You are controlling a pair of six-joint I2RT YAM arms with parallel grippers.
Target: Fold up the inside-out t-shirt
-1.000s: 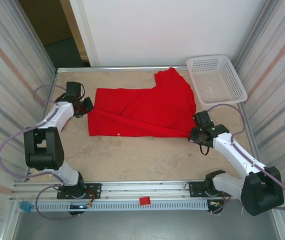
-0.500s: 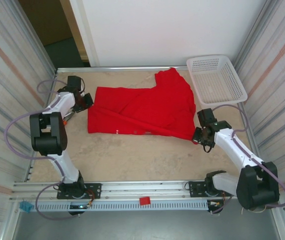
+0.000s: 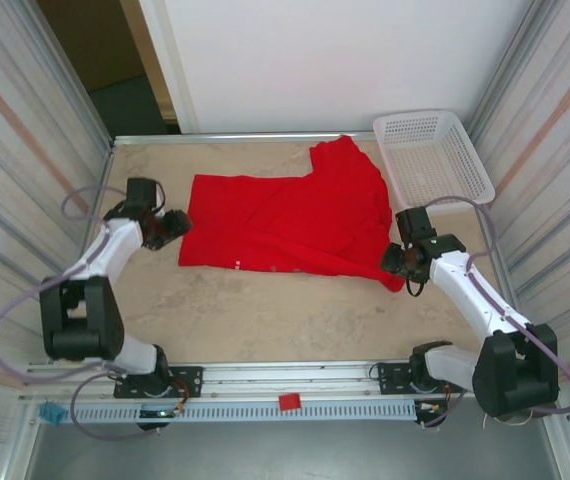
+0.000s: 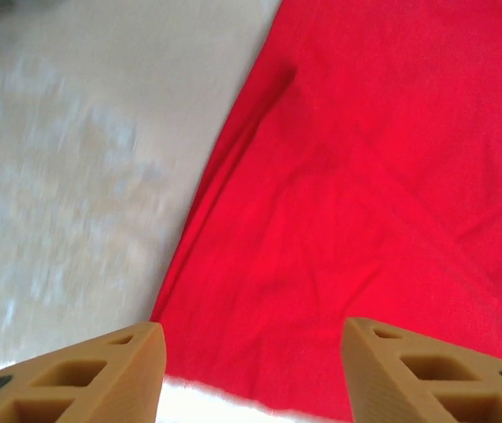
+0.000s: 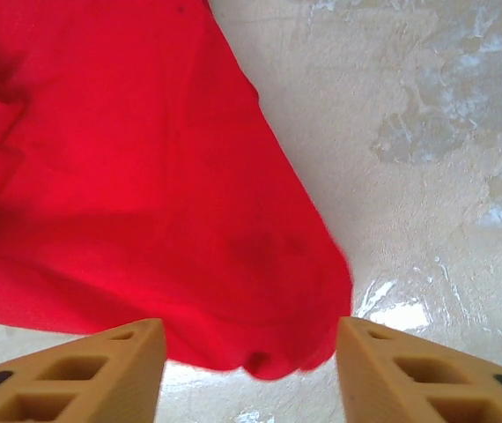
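At either end of the t-shirt (image 3: 285, 222), both arms' jaws gape, apparently empty.

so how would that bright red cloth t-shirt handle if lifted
Probably floppy: the bright red cloth t-shirt lies flat with soft creases, so a lifted corner would likely drape. Pushed, it may bunch rather than slide.

Left gripper (image 4: 251, 357) and right gripper (image 5: 249, 357) low, fingers (image 4: 101, 374) apart.

We saw a lab-style robot test cell: beige table (image 3: 265, 320) boxed by ribbed panels (image 3: 25, 150) either side, white board (image 3: 345, 60) behind it, aluminium rail (image 3: 295, 373) along its near edge.
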